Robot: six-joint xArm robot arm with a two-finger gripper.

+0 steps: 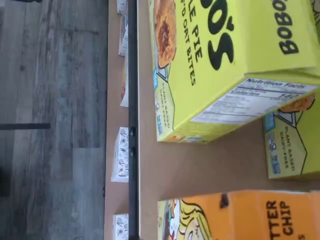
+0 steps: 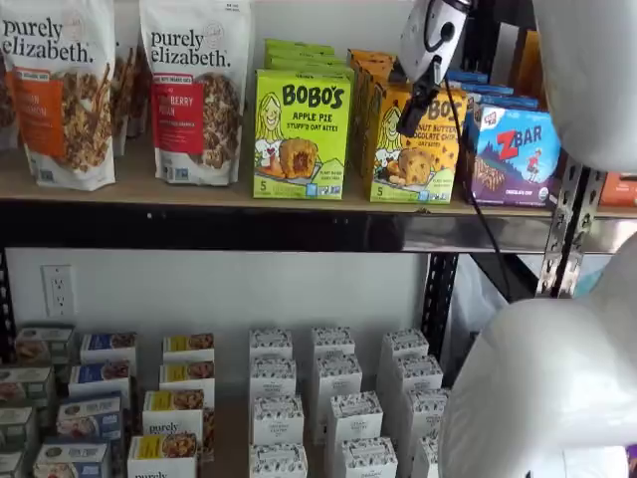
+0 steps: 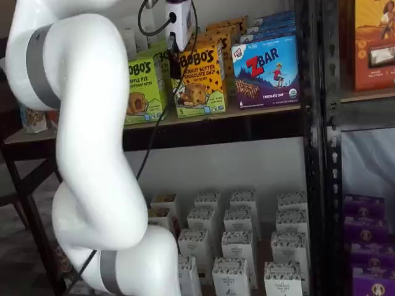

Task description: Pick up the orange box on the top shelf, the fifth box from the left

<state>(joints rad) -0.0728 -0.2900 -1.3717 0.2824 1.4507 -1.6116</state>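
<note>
- while the gripper point(image 2: 416, 112) hangs just in front of the orange box point(image 2: 415, 149) in both shelf views, its black fingers overlap the carton's upper front; whether they touch it cannot be told
- the fingers show side-on with no gap visible; nothing is clamped between them and the jaws stand wide apart
- the orange box stands upright on the top shelf point(image 2: 199, 194), between the lime-green apple pie box point(image 2: 301, 134) and the zbar box point(image 2: 513, 154)
- the wrist view shows the apple pie carton close up and the orange box at the edge, both on tan board
</note>
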